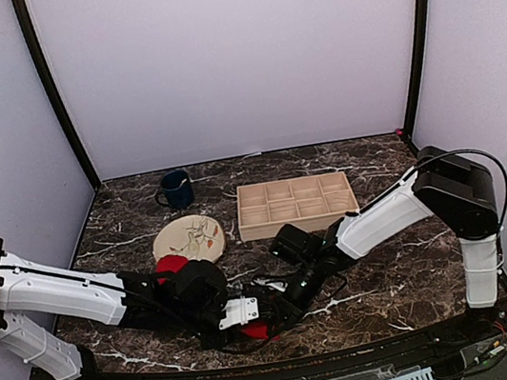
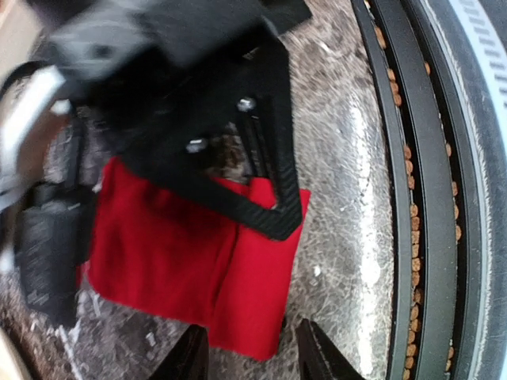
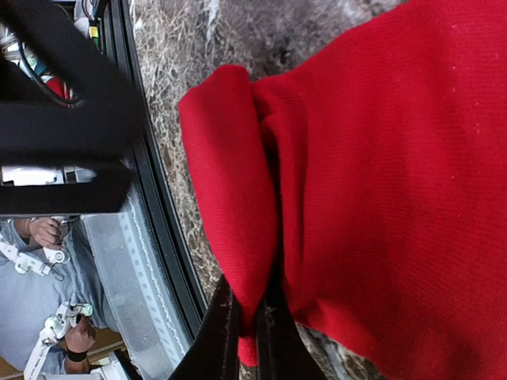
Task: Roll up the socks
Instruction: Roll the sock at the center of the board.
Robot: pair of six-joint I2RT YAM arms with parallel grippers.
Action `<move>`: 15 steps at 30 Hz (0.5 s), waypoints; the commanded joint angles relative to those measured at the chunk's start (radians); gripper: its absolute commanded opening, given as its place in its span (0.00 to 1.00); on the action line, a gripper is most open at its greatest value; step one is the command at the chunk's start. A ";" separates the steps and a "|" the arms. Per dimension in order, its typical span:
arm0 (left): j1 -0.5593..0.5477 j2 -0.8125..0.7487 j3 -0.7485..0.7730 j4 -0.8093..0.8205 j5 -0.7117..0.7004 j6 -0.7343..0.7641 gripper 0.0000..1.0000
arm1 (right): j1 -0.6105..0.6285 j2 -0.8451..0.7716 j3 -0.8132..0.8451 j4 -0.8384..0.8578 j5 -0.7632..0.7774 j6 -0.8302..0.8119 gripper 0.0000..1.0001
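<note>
right gripper (image 3: 252,336): pinched closed on fold | sock (image 3: 380,182): red, bunched | table (image 3: 198,39): marble beneath

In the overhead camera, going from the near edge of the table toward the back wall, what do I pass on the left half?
red sock → round plate → dark blue mug. The wooden tray sits level with both plate and mug, so it is left out.

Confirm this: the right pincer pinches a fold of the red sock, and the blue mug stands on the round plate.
Not quite. The top view shows the blue mug standing on the table behind the round plate, not on it. The right pincer does pinch a fold of the red sock.
</note>
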 commanded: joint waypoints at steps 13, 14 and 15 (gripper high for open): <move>-0.046 0.159 0.089 -0.035 -0.087 0.139 0.39 | -0.010 0.020 0.026 -0.027 -0.075 0.008 0.05; -0.047 0.164 0.091 -0.040 -0.086 0.141 0.38 | -0.010 0.020 0.026 -0.028 -0.076 0.009 0.05; -0.049 0.168 0.093 -0.043 -0.084 0.141 0.38 | -0.010 0.021 0.027 -0.027 -0.078 0.010 0.05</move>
